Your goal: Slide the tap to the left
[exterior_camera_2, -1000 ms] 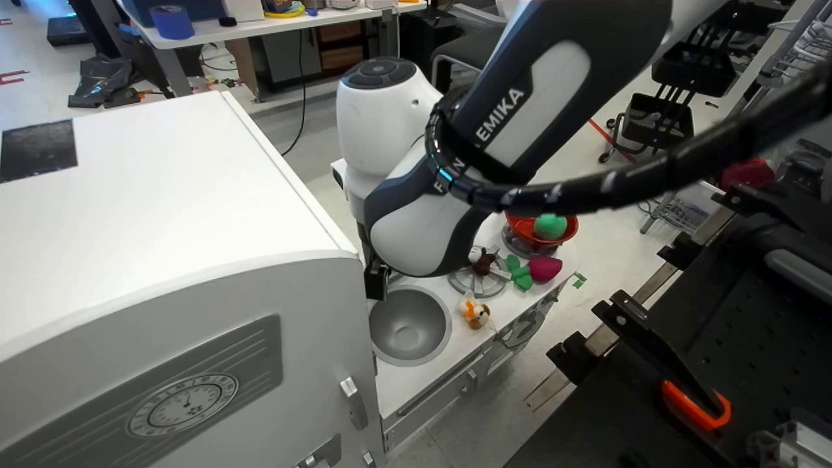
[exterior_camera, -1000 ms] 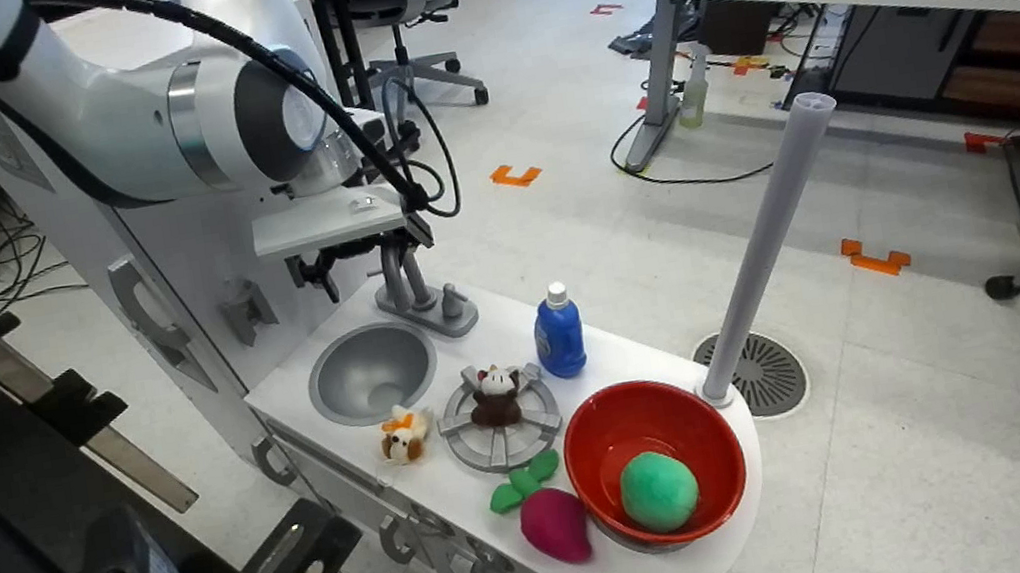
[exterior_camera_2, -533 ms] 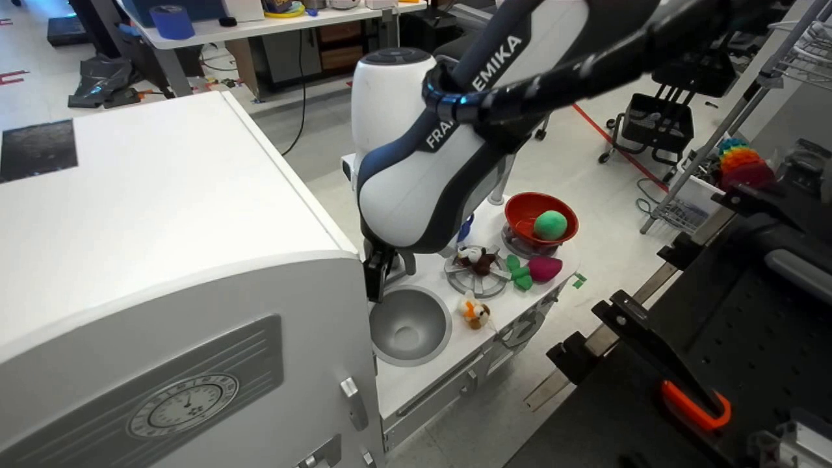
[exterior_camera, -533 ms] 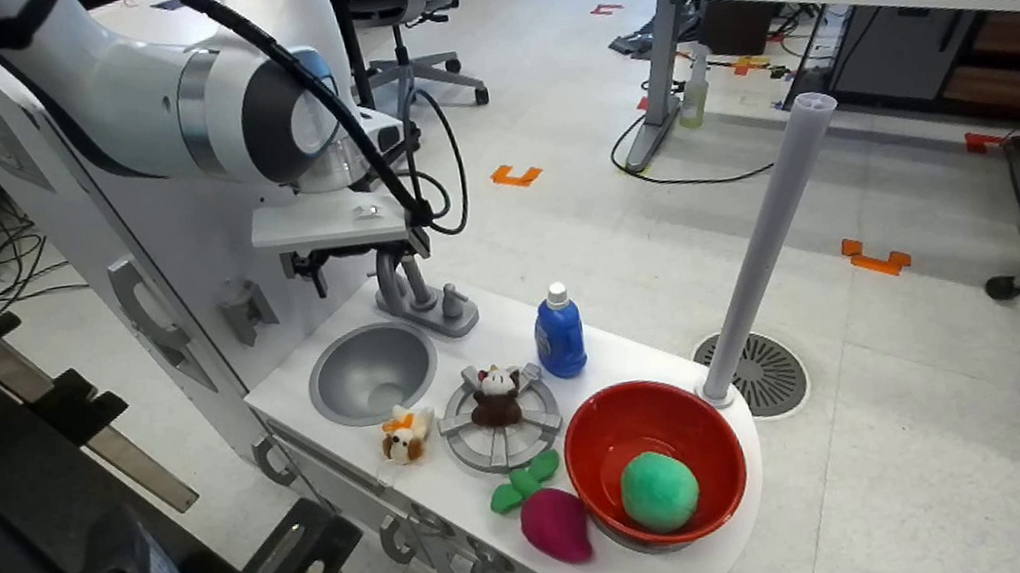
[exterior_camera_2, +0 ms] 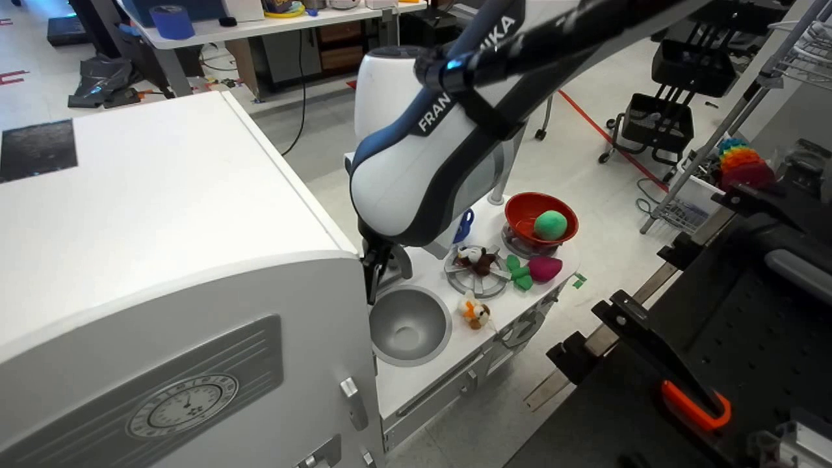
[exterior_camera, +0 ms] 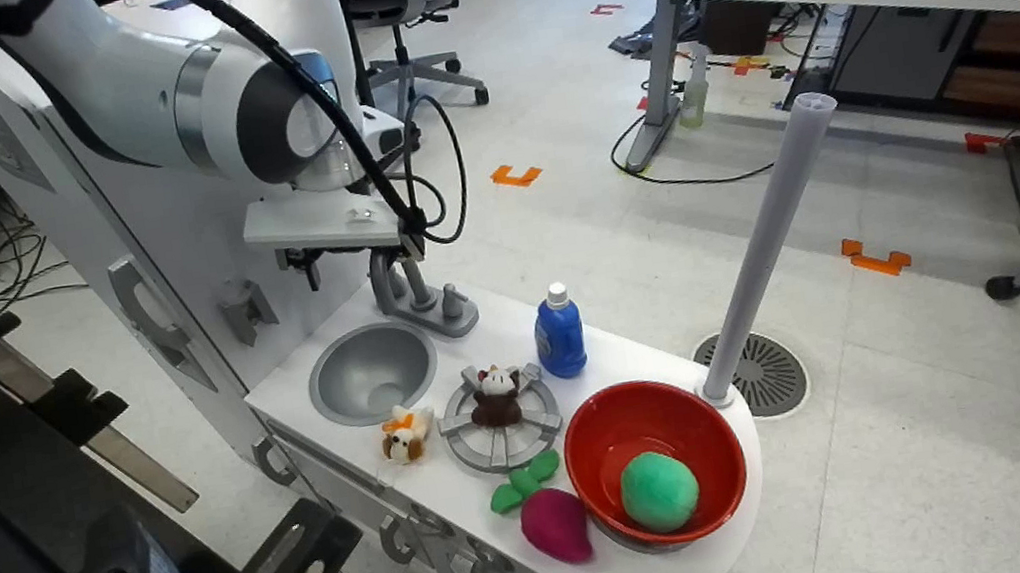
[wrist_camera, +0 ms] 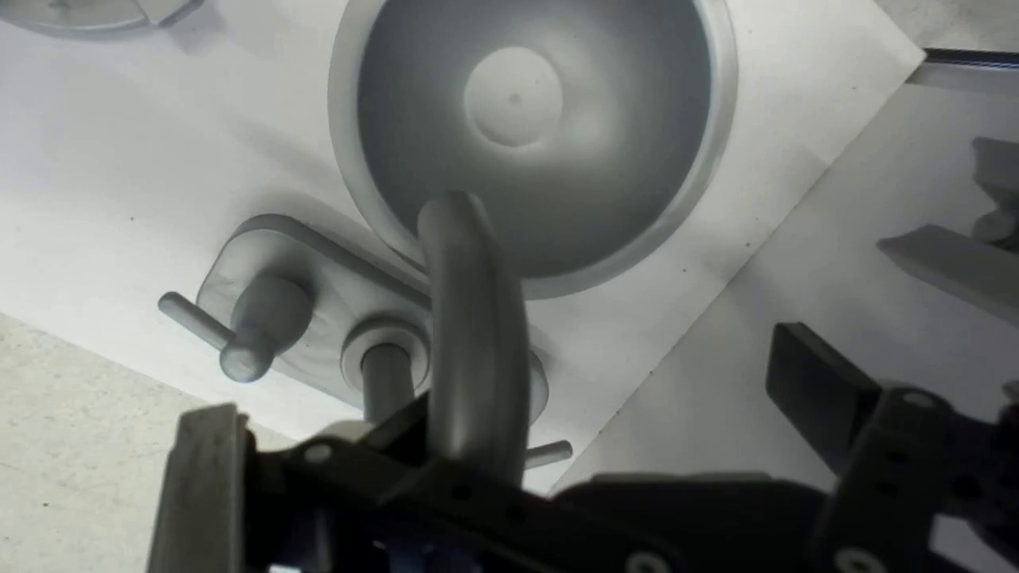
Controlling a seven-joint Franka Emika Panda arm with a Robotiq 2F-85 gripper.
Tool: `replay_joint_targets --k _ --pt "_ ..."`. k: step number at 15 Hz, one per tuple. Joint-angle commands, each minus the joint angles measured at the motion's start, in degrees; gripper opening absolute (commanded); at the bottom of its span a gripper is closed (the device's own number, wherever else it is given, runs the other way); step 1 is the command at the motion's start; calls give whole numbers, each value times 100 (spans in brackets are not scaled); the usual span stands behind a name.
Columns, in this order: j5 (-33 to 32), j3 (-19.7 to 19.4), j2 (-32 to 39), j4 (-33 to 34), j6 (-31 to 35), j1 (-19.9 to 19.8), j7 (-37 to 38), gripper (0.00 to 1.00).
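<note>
While both exterior views leave me only dark scraps of the gripper point(wrist_camera: 611, 402), the wrist view looks down past it and shows its jaws spread wide, with the tap point(wrist_camera: 476, 342) reaching up into the gap. Its spout point(wrist_camera: 466, 270) stands between the fingers, nearer the one at that picture's left and apart from the opposite finger; whether it touches the near one, I cannot tell. From between the fingers it curves forward, its tip seen over the edge of the sink basin point(wrist_camera: 723, 111) ahead of and below my gripper. Ahead of the nearer finger I see a knob point(wrist_camera: 271, 318) with a thin lever on the tap's base point(wrist_camera: 342, 302); a second lever point(wrist_camera: 549, 454) pokes out from behind the spout, its own knob hidden. In an exterior view, the white plate point(exterior_camera: 323, 221) above the gripper covers the upper fingers, and the tap's top reaches just under it. In an exterior view, the arm point(exterior_camera_2: 406, 182) blocks much of the tap and of the blue bottle point(exterior_camera_2: 465, 225). Farther out from the gripper, both exterior views give me the red bowl point(exterior_camera: 666, 420) with a green ball point(exterior_camera: 660, 492), while the wrist view catches just a sliver of grey burner ring point(wrist_camera: 87, 17), cut off at its edge.
</note>
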Motion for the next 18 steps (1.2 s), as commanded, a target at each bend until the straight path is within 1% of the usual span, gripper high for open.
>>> replay_joint_targets --k 1,4,5,9,12,14,15,16,18 --pt "217 842 -221 -680 78 -469 -446 100" --pt "195 1267 -190 -943 252 -845 -621 100" --pt "324 1281 -142 -915 273 -862 -720 100" --pt "424 1433 -96 -969 350 -1012 -782 100" --pt "474 1360 -198 -1081 407 -997 -651 100" --pt "491 1239 -334 -1212 411 -948 -489 100" --pt "506 1091 -478 -1339 272 -875 -294 100" --pt "493 922 -609 -1464 267 -786 -104 100" --pt "460 524 -1008 -1901 172 -582 380 100"
